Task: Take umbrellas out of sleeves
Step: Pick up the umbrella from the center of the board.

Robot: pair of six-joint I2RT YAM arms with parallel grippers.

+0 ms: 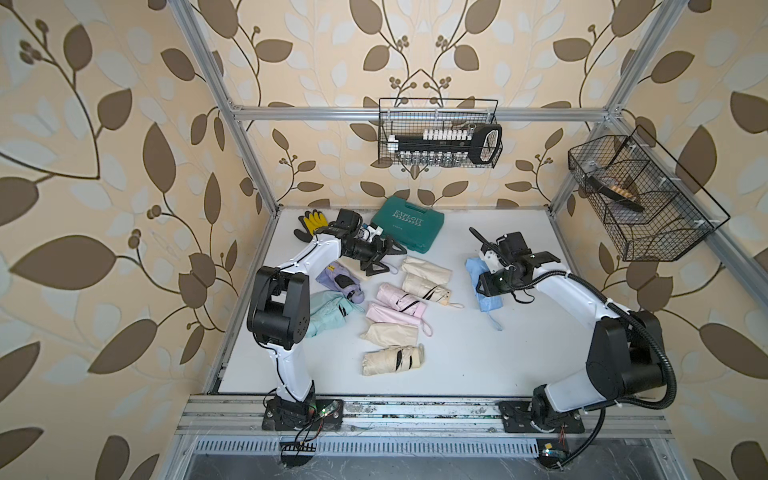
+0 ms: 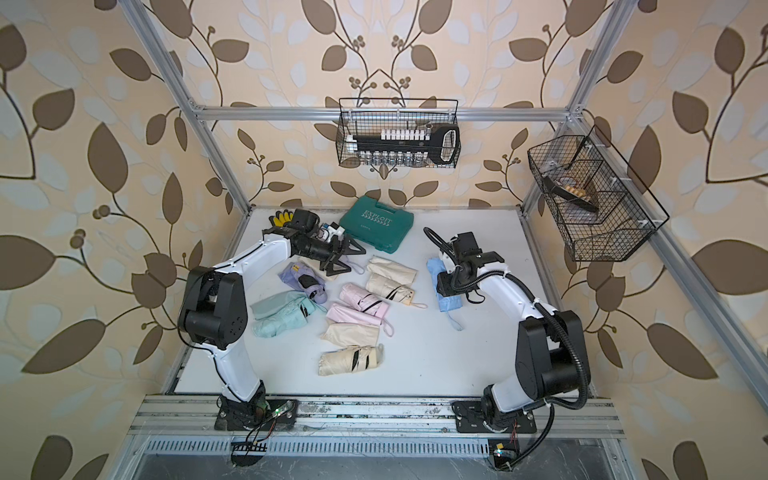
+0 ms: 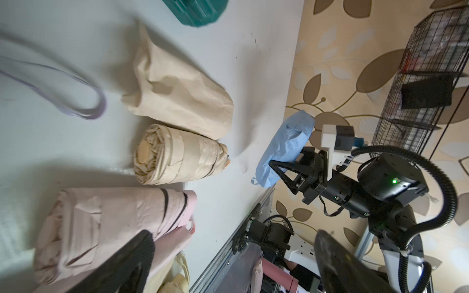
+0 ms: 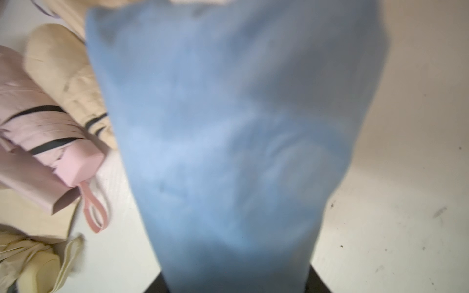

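Note:
My right gripper (image 1: 485, 286) (image 4: 236, 284) is shut on a bulging blue sleeve (image 1: 490, 303) (image 4: 228, 126) at the right of the table; what it holds inside is hidden. My left gripper (image 1: 382, 258) (image 3: 233, 263) hangs open and empty above the table, near the green case. Between the arms lie a cream umbrella (image 1: 392, 360), a pink umbrella (image 1: 401, 298) and another cream umbrella (image 1: 427, 287). Flat cream sleeves (image 1: 426, 266) and a pink sleeve (image 1: 395, 318) lie beside them. Lilac (image 1: 340, 283) and mint (image 1: 328, 311) bundles sit under the left arm.
A green plastic case (image 1: 407, 224) and yellow-black gloves (image 1: 311, 222) lie at the back left. Two wire baskets (image 1: 438, 133) (image 1: 640, 199) hang on the frame behind and to the right. A metal rail (image 1: 415, 411) runs along the table's front.

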